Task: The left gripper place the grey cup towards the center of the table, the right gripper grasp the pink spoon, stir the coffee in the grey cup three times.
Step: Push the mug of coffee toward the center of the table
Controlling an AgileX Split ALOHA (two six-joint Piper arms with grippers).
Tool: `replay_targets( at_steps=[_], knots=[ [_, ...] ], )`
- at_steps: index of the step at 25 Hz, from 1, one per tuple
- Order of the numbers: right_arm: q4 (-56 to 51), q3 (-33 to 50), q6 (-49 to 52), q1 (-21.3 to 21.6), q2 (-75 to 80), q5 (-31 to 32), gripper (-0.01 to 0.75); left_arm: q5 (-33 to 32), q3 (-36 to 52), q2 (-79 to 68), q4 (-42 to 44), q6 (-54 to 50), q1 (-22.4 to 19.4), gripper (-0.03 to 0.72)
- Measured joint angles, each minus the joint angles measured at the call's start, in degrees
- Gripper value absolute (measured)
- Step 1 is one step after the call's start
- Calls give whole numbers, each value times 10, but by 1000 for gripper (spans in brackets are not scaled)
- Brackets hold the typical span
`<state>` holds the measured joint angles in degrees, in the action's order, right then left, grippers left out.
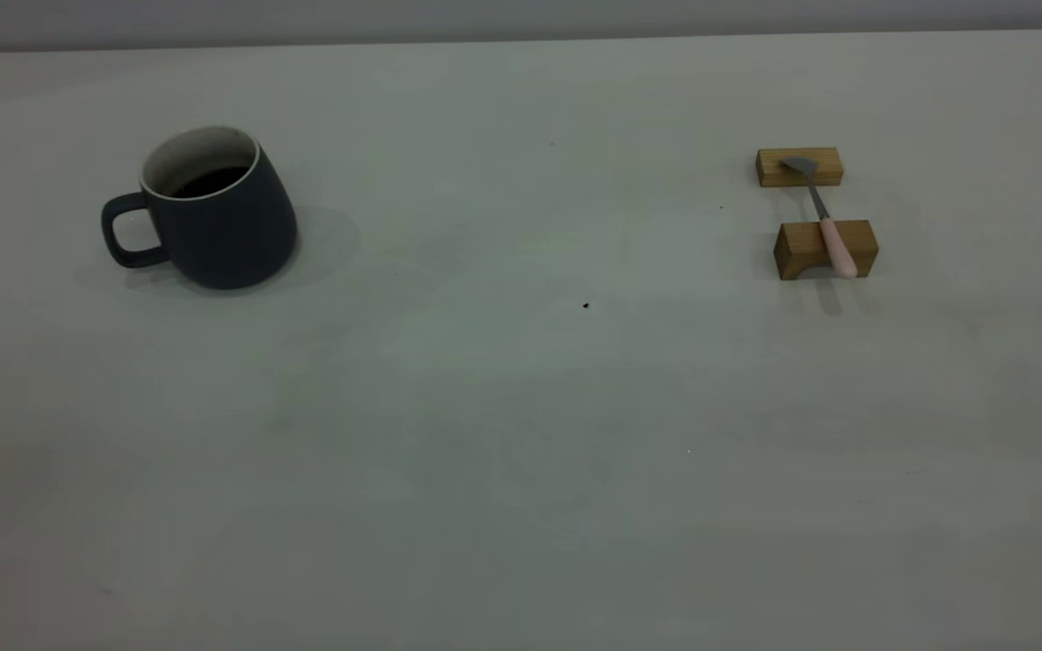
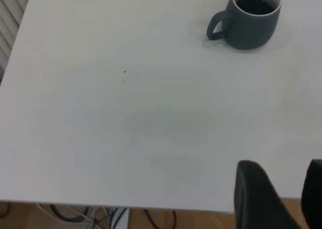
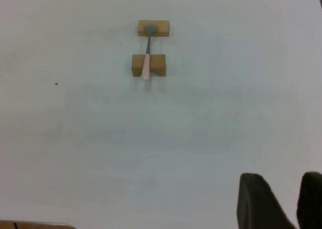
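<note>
The grey cup (image 1: 218,212) stands upright at the table's (image 1: 521,452) left, handle pointing left, with dark coffee (image 1: 211,181) inside. In the left wrist view the cup (image 2: 249,20) is far from my left gripper (image 2: 282,163), which hovers over the table's near edge, open and empty. The pink spoon (image 1: 827,221) lies across two tan wooden blocks at the right, its metal bowl on the far block and its pink handle on the near one. My right gripper (image 3: 282,176) is open, well back from the spoon (image 3: 147,58). Neither gripper appears in the exterior view.
The far block (image 1: 800,167) and the near block (image 1: 824,249) carry the spoon. A small dark speck (image 1: 585,306) marks the table's middle. Cables and a wooden floor (image 2: 100,216) show past the table edge in the left wrist view.
</note>
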<state>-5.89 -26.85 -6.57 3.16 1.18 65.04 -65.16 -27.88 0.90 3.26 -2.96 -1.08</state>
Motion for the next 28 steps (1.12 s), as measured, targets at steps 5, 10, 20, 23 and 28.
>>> replay_targets(
  at_steps=[5, 10, 20, 23, 28],
  knots=[
    [0, 0, 0, 0, 0, 0, 237, 7, -9, -82, 1, -24, 0, 299],
    [0, 0, 0, 0, 0, 0, 237, 66, -41, -250, 12, -11, 0, 299],
    [0, 0, 0, 0, 0, 0, 237, 197, -191, -651, 29, 142, 0, 573],
    [0, 0, 0, 0, 0, 0, 237, 218, -242, -744, 31, 188, 0, 668],
    [0, 0, 0, 0, 0, 0, 237, 227, -327, -881, 31, 265, 0, 673]
  ],
)
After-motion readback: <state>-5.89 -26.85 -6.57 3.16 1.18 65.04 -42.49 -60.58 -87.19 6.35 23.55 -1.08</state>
